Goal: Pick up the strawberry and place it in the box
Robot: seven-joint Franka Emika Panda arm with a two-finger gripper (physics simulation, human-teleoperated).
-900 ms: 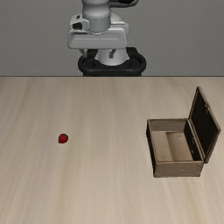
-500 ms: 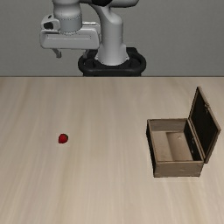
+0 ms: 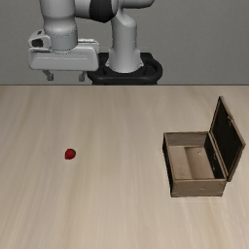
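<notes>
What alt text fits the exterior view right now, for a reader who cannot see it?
A red strawberry lies untouched on a pale wooden table toward the exterior view's left, with the gripper hanging above the table's far edge, apart from it. An open wooden box, lid raised, sits toward the exterior view's right.

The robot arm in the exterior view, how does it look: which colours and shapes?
The arm has thick, rounded white segments with a dark band at a joint, on a round black base. The gripper is a wide light-grey block with two short fingers beneath.
</notes>
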